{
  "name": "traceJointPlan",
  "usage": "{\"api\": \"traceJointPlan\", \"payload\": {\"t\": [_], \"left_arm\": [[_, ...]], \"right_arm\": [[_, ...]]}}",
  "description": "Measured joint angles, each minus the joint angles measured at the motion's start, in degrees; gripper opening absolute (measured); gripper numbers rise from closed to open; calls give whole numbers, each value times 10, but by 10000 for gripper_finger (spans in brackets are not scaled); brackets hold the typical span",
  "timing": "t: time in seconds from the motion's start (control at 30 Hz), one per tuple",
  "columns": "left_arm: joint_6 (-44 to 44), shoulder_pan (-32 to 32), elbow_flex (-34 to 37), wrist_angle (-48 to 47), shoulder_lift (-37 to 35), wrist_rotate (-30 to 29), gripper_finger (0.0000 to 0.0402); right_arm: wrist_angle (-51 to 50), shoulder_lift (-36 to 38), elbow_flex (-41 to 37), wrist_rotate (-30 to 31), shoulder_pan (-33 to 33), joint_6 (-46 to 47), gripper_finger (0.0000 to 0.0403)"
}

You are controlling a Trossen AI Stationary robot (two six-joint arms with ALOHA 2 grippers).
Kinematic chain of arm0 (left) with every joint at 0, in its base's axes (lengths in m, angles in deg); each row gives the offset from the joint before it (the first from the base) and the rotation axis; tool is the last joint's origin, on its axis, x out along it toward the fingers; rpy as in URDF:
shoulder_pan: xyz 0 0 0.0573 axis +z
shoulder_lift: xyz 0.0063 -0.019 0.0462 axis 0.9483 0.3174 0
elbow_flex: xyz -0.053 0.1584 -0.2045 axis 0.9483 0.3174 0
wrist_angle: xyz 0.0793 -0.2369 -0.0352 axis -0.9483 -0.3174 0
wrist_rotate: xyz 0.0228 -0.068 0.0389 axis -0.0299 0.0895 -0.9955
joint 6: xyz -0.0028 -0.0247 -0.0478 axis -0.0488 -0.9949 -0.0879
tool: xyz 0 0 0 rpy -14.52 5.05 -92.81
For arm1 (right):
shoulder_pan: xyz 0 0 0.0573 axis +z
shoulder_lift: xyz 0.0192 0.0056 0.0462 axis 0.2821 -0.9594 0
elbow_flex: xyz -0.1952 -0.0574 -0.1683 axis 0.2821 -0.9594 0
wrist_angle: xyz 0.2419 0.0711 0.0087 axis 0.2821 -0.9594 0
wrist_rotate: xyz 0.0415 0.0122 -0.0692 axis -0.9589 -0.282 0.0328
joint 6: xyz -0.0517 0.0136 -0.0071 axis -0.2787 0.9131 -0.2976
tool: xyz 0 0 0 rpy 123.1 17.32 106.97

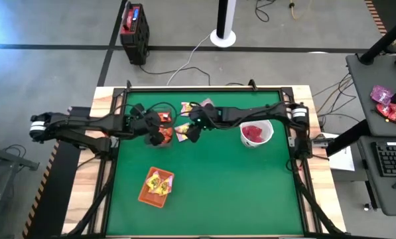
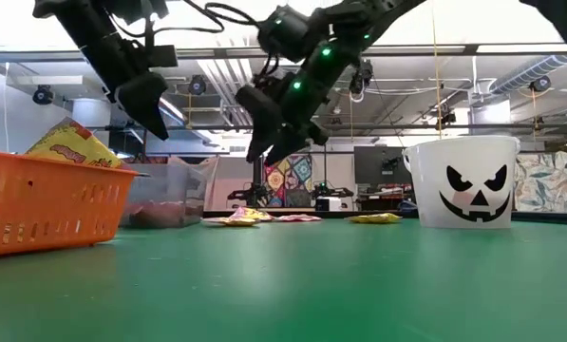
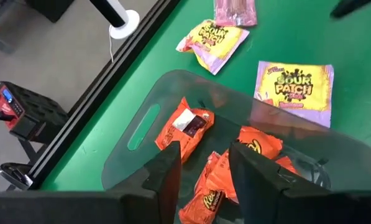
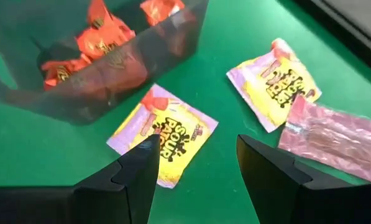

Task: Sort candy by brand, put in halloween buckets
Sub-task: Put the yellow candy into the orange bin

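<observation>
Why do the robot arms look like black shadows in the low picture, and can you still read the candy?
Low view: bright ceiling lights behind leave the arms as dark shapes, the nearest green table soft. Left wrist view: the tub's open top shows the orange packets clearly. Right wrist view: the Sour Patch packet reads clearly.

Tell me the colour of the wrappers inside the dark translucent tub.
Orange: the wrappers in the tub are orange, clearest in the left wrist view.

A: Where do the containers sit?
B: The tub lies left of the loose packets; the round bucket stands right; the tray sits nearer the front.
</observation>
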Motion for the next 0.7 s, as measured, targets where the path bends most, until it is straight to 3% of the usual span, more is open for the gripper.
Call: {"api": "traceJointPlan", "payload": {"t": [0.37, 0.7], "left_arm": [[-33, -55, 0, 11, -104, -7, 121], [-6, -131, 0, 90, -171, -8, 121]], "right_arm": [[-1, -99, 49, -60, -8, 40, 206], [12, -142, 50, -58, -13, 65, 204]]}}
